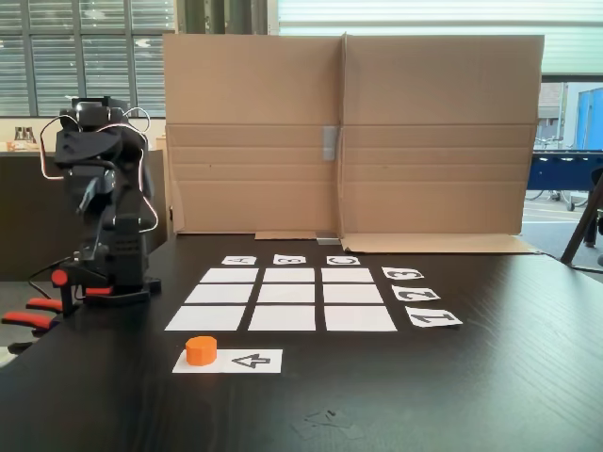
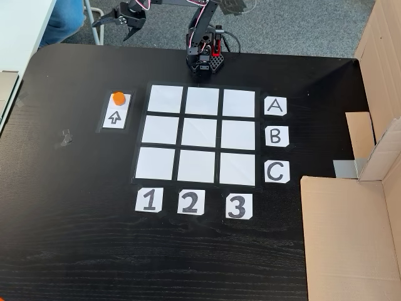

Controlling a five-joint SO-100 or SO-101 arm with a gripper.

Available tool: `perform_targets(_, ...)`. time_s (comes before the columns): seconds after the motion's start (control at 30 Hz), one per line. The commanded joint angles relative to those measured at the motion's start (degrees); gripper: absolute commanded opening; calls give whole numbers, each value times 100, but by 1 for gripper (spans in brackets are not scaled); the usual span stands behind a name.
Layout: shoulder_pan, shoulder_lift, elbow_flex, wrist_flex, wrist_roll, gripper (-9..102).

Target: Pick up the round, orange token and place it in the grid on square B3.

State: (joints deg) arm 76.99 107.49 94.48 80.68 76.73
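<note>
The orange token (image 1: 201,350) (image 2: 118,98) rests on one end of a white strip with a black arrow (image 1: 247,360) (image 2: 115,116), just outside the grid (image 1: 283,297) (image 2: 200,135). Square B3 (image 1: 289,275) (image 2: 238,135) is bare white paper, in line with card B (image 2: 276,135) and card 3 (image 2: 239,205). My arm (image 1: 99,198) reaches out sideways from its base (image 2: 203,59) at the table's edge. My gripper (image 2: 116,28) hangs beyond that edge, well away from the token. Its jaws are wide open.
A tall cardboard wall (image 1: 349,132) (image 2: 351,238) closes off the table side by the letter cards. Red-orange clamp handles (image 1: 28,320) stick out beside the arm's base. A person's blue-clad leg (image 2: 62,19) is off the table near the gripper.
</note>
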Motion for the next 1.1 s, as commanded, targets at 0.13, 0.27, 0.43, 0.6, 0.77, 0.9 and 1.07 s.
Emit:
perform_targets(0.13, -501, -809, -1081, 765, -185, 54)
perform_targets(0.27, -782, -1169, -1160, 765, -255, 54)
perform_targets(0.43, -1090, -1661, -1485, 773, -255, 54)
perform_targets(0.6, -1283, -2180, -1854, 773, -272, 54)
perform_targets(0.77, -1468, -2646, -2101, 756, -299, 54)
perform_targets(0.9, -1582, -2979, -2197, 712, -255, 54)
perform_targets(1.07, -1696, -3349, -2276, 694, -123, 54)
